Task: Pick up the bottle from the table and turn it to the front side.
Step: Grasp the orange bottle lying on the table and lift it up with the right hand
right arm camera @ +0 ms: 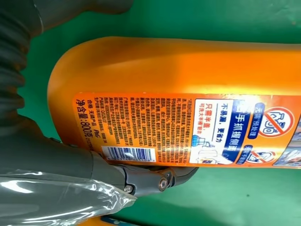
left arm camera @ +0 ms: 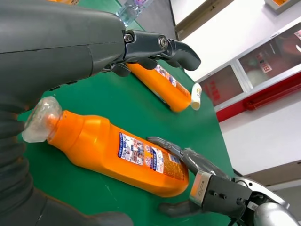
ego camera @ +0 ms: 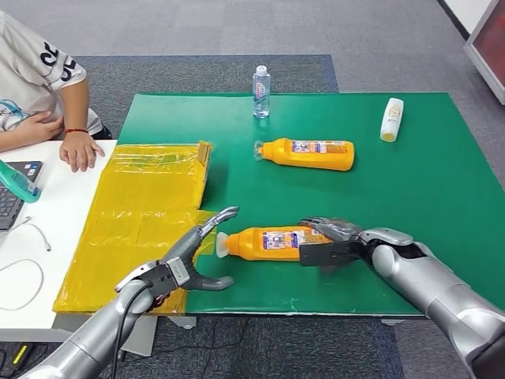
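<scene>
An orange bottle (ego camera: pixel 268 243) (left arm camera: pixel 106 150) (right arm camera: pixel 177 70) with a clear cap lies on its side on the green mat (ego camera: pixel 417 197), near the front edge, cap pointing left. Its printed text label faces up. My right hand (ego camera: pixel 334 241) (left arm camera: pixel 213 188) (right arm camera: pixel 53 165) is at the bottle's base with fingers on either side; one finger touches the side, while the thumb stands a little apart. My left hand (ego camera: pixel 185 264) (left arm camera: pixel 71 47) is spread beside the cap, holding nothing. A second orange bottle (ego camera: pixel 309 154) (left arm camera: pixel 160 82) lies farther back.
A small water bottle (ego camera: pixel 260 91) stands at the mat's far edge. A white bottle (ego camera: pixel 391 119) lies at the back right. A yellow plastic sheet (ego camera: pixel 143 213) covers the left. A person's hand (ego camera: pixel 80 150) rests on the white table beside a laptop (ego camera: pixel 12 197).
</scene>
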